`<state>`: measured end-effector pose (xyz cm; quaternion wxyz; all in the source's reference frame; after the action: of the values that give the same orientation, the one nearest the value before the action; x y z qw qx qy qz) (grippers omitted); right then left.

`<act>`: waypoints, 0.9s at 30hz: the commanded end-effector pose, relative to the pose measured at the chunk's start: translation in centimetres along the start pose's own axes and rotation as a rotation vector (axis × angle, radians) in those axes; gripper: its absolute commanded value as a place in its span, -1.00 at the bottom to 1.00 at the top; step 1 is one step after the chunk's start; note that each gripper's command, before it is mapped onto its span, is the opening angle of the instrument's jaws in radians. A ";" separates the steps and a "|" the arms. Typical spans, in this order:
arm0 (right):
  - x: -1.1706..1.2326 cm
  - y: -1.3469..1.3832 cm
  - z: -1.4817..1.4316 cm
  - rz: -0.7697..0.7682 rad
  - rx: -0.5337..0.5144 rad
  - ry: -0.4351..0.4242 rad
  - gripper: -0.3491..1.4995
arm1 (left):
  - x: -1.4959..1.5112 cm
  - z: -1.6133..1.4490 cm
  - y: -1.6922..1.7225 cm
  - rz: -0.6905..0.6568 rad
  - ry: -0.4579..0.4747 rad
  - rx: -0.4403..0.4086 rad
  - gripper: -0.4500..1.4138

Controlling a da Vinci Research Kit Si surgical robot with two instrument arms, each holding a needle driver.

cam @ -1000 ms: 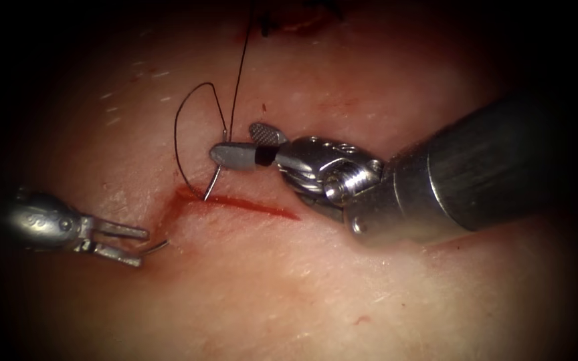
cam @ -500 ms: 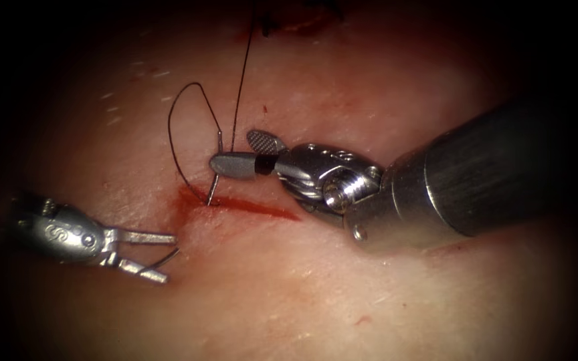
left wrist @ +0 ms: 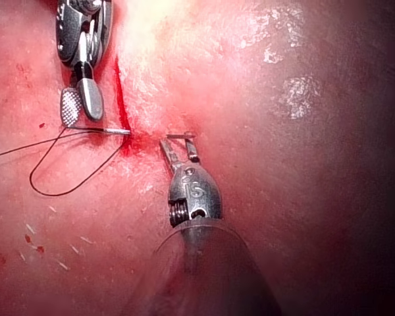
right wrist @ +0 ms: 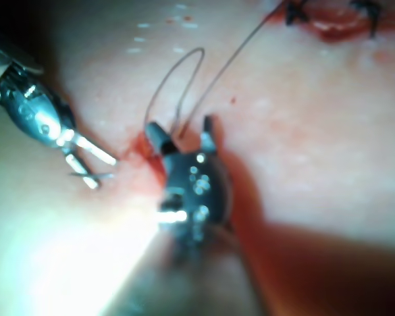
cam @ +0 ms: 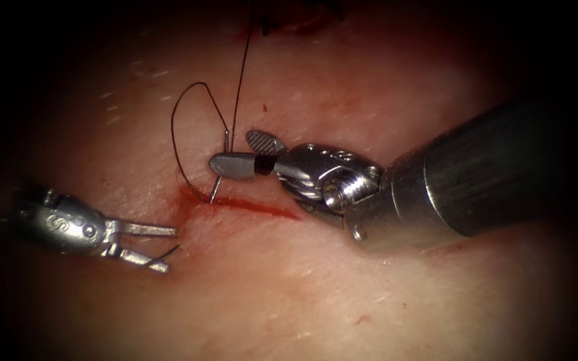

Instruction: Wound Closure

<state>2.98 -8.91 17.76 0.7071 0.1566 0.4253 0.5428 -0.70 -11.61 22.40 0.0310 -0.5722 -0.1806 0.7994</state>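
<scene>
The tissue (cam: 316, 287) has a short red cut (cam: 255, 208). The curved needle (cam: 219, 170) is in the tissue. Its tail stands up at the cut's left end, and its tip (cam: 168, 253) pokes out lower left of the cut. My right tool (cam: 230, 150) is open, one jaw touching the needle's tail end and gripping nothing. My left tool (cam: 170, 250) is open with the needle tip between its jaws; the left wrist view shows the left tool (left wrist: 179, 143) the same way. Dark thread (cam: 175, 134) loops from the tail toward the upper edge.
Earlier dark stitches (cam: 289, 23) close a red stretch of wound at the top edge. Red fluid stains the cut's left end (cam: 185, 199). The right tool's thick shaft (cam: 476, 174) crosses the right half of the endoscope view.
My left tool has moved right, up to the needle tip, which now lies between its open jaws. The right tool and the needle's tail have barely shifted.
</scene>
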 end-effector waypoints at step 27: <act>0.03 0.10 -0.20 -0.016 -0.090 0.010 0.98 | 0.23 0.23 0.05 0.022 0.080 0.026 0.01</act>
<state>2.69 -8.76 17.69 0.7164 0.1157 0.4053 0.5559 -0.87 -11.50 22.27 0.0342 -0.6041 -0.1595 0.7800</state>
